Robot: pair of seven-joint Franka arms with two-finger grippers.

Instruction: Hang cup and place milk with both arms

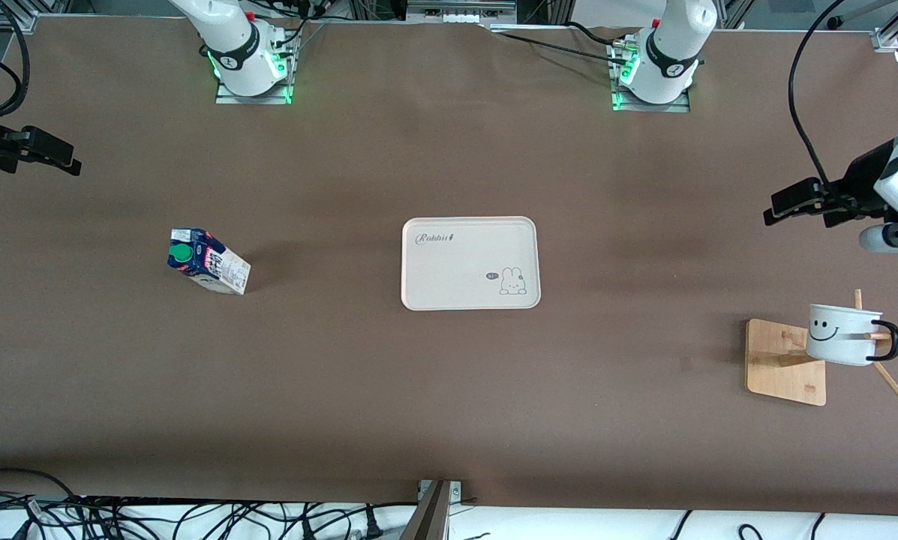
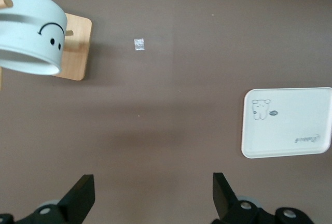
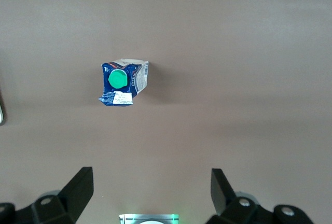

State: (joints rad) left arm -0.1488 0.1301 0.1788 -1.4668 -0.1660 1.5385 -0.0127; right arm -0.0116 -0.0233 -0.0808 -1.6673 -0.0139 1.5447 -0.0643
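Note:
The white cup (image 1: pixel 842 334) with the smiley face hangs by its black handle on a peg of the wooden rack (image 1: pixel 785 365) at the left arm's end of the table. It also shows in the left wrist view (image 2: pixel 28 32). My left gripper (image 1: pixel 775 208) is open and empty in the air, apart from the cup; in its wrist view (image 2: pixel 154 193) it is over bare table. The milk (image 1: pixel 208 261) stands on the table toward the right arm's end. My right gripper (image 1: pixel 66 159) is open and empty at that end, and its wrist view (image 3: pixel 152 190) shows the milk (image 3: pixel 123 83) from above.
A white tray (image 1: pixel 470 262) with a rabbit drawing lies in the middle of the table, also in the left wrist view (image 2: pixel 288 123). The rack's base (image 2: pixel 75 47) has a small tape mark (image 2: pixel 138 44) beside it. Cables lie along the table's near edge.

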